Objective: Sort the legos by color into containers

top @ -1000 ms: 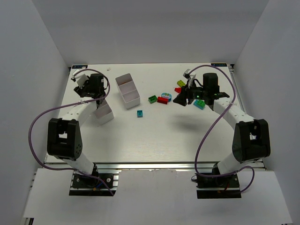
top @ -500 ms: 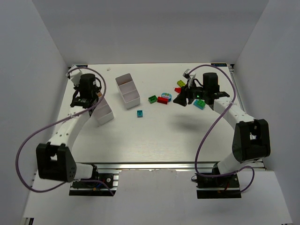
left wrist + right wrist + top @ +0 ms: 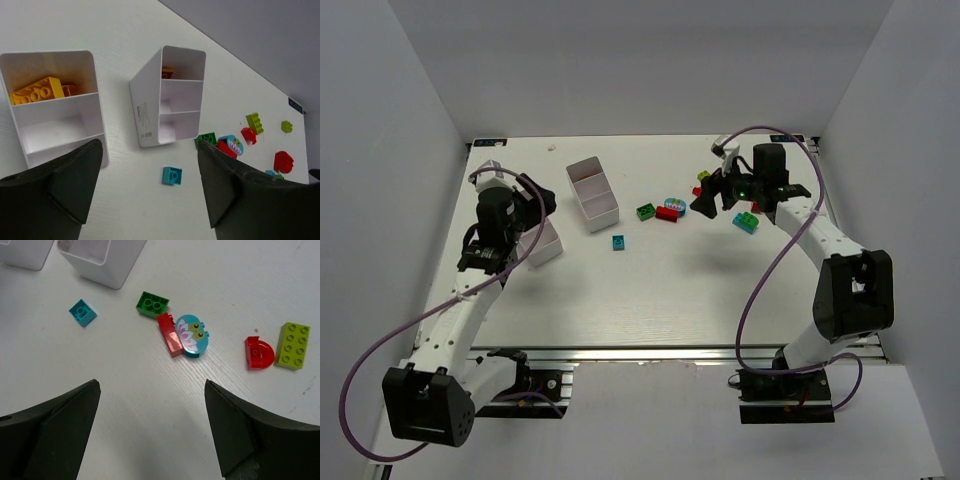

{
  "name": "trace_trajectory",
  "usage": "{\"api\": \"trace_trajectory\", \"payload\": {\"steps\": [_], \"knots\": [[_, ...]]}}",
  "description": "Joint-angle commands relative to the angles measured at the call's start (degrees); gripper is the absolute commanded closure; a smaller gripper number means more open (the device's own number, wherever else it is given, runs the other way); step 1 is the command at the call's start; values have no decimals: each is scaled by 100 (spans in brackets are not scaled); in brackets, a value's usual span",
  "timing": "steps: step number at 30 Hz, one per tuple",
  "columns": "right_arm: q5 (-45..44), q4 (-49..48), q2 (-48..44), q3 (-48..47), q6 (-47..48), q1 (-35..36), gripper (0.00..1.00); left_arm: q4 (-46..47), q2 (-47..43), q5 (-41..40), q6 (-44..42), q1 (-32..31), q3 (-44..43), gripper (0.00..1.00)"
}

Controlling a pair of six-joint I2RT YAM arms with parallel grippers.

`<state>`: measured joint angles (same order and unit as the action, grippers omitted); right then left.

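A white table (image 3: 650, 290) with a faint wood grain stands between plain grey walls (image 3: 640, 70) at the back and both sides. A silver metal rail (image 3: 650, 352) runs along its near edge. A small dark fitting (image 3: 488, 143) sits at each far corner, and a tiny white scrap (image 3: 552, 146) lies near the far edge.
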<state>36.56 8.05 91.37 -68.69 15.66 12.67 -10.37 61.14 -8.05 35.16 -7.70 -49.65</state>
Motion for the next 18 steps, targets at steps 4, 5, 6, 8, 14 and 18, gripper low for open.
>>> {"api": "trace_trajectory", "payload": {"steps": [4,5,6,8,14,18], "knots": [[-781,117,205,-557,60,-80,11,-79,-647,577,281,15,377,10],[-886,178,275,-663,16,-106,11,-70,-691,603,316,15,464,9],[-913,379,467,-785,-115,-150,10,-79,-744,621,342,15,517,8],[-913,696,705,-1295,-186,-273,10,-105,-893,638,430,15,631,8],[-1203,1646,1400,-2323,-134,-519,13,-70,-1297,682,615,15,939,8],[-1431,1849,1655,-2518,-63,-642,18,-88,-1368,691,659,15,1089,7]]}}
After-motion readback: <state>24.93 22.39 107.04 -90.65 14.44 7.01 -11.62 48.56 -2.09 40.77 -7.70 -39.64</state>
